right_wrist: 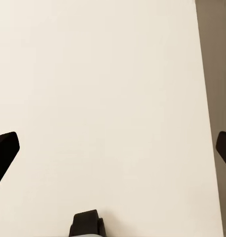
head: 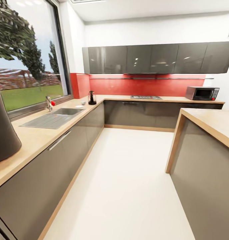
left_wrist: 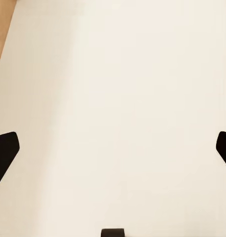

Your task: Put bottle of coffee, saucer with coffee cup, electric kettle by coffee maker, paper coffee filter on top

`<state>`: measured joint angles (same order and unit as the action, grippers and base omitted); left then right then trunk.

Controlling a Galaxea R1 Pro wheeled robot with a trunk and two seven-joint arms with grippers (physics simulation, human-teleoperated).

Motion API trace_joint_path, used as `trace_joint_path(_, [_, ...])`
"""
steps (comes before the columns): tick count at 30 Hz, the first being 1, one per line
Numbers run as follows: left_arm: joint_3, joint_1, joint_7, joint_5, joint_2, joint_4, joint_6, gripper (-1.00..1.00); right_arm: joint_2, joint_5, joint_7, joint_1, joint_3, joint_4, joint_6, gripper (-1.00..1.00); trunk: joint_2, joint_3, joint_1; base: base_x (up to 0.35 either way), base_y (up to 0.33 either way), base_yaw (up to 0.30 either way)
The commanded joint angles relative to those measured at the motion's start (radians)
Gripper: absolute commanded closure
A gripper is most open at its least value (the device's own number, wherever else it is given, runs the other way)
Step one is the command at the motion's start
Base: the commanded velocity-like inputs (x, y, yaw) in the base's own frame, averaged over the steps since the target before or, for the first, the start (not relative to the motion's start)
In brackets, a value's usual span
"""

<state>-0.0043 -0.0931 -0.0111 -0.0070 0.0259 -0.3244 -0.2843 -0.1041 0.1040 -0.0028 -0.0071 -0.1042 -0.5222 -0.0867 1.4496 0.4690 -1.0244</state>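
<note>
Above the pale floor [left_wrist: 117,98], both the left hand [left_wrist: 113,148] and right hand [right_wrist: 113,148] hang spread wide and empty, a coffee maker [head: 91,97] on the far surface [head: 34,136].

one sink [head: 62,113] with one faucet [head: 48,103] on the left counter [head: 34,140]. one dark coffee maker [head: 92,98] at the far corner. one hob [head: 146,97], one microwave [head: 202,93] at far right, one large dark vessel [head: 4,133] near left, six upper cabinet doors [head: 158,59].

wooden countertop [head: 34,140] — sink [head: 54,118], coffee maker [head: 92,98], dark appliance [head: 4,133].
</note>
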Motion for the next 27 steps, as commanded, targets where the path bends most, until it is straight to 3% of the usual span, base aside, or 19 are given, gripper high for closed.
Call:
trace_joint_path(1, [0.000, -0.001, -0.001, -0.001, 0.000, 0.001, -0.004, -1.00, 0.000, 0.010, 0.000, -0.001, 0.001, 0.001, -0.004, -1.00, 0.000, 0.001, -0.001, 0.336, 0.000, 0.000])
trace_joint_path(27, [0.000, -0.001, -0.001, -0.001, -0.001, 0.001, -0.004, -1.00, 0.000, 0.011, 0.000, -0.001, 0.001, 0.001, -0.004, -1.00, 0.000, 0.001, -0.001, 0.336, 0.000, 0.000])
